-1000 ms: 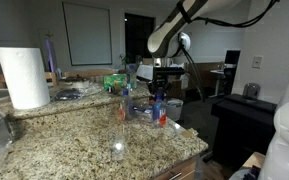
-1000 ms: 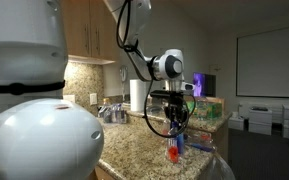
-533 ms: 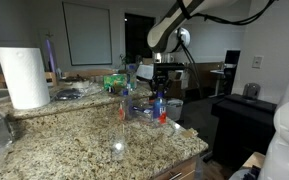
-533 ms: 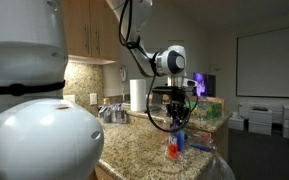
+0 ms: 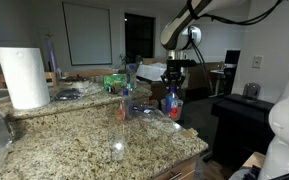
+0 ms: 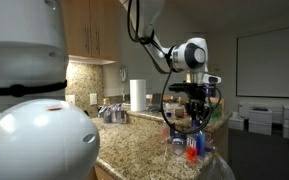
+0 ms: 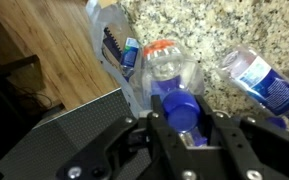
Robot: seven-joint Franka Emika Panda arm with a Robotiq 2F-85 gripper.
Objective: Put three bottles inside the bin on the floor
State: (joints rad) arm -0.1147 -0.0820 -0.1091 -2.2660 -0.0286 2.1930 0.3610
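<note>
Past the counter [image 5: 84, 150] edge, the air over the wood floor [image 7: 54, 50] lies open. Loose bottles [image 7: 266, 82] crowd that counter just beside the gripper [image 7: 182, 120] and its held bottle [image 7: 177, 103].

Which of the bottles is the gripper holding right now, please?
The upright blue-capped bottle, gripped by its cap in the gripper; the bottle lying beside it and the clear bottle standing alone are free.

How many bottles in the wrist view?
4: one bottle in the gripper, a second bottle lying on the counter, a third bottle apparently inside the plastic wrap, a fourth bottle partly seen at the right edge. Others may be hidden.
</note>
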